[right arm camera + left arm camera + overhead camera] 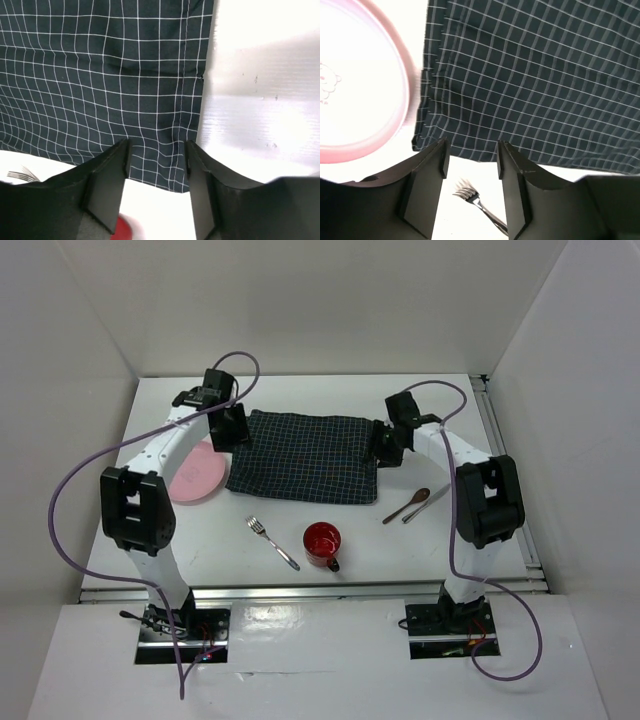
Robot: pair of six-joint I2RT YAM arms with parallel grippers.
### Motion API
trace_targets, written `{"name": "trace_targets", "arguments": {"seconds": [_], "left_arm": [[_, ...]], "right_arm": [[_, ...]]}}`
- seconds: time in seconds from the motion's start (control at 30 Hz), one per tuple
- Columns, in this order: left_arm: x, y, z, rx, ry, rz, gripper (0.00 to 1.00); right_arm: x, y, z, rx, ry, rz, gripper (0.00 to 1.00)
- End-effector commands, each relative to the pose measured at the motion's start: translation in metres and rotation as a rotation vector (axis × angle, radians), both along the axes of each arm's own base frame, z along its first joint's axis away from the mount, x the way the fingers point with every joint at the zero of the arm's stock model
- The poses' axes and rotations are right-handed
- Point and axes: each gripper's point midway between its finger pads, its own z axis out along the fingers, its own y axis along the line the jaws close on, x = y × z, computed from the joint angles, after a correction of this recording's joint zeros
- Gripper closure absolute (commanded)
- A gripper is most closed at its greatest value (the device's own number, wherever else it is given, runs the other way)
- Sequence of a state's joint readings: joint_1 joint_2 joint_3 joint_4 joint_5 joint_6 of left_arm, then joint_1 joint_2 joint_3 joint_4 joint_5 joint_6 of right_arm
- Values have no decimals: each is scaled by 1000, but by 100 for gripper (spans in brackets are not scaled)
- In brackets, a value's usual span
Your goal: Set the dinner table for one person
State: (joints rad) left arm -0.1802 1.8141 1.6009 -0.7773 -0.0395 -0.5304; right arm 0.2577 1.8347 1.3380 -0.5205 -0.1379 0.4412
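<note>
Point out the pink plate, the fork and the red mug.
pink plate (196,478), top external view, on its flat centre.
fork (274,543), top external view, midway along its length.
red mug (321,540), top external view, on its red inside.

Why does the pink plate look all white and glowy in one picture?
Left wrist view: bright light washes out the plate, only its rim stays pink, and the fork is blurry. Top view: the plate looks evenly pink. Right wrist view: the dinner table glares white too.
</note>
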Motion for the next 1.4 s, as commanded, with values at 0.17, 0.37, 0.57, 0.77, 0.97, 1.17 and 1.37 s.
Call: {"name": "trace_targets", "arguments": {"seconds": [0.17,0.37,0.57,0.77,0.97,1.17,1.37], "left_arm": [[-32,22,-37,34,97,106,21],[-33,24,-59,25,143,127,15],[-34,28,-71,48,190,163,15],[-48,29,-78,46,197,171,15],[-53,30,-95,56,239,171,24],[-54,34,-107,78,254,178,50],[-55,31,-111,64,267,171,100]], "right_arm": [[-35,-4,18,60,33,-60,22],[-84,10,15,285,94,-153,19],[-89,17,14,450,119,-280,23],[-87,25,-11,475,190,-333,30],[-71,24,-28,432,187,-368,42],[-71,25,-42,358,192,-384,45],[-61,27,-54,299,199,-400,73]]}}
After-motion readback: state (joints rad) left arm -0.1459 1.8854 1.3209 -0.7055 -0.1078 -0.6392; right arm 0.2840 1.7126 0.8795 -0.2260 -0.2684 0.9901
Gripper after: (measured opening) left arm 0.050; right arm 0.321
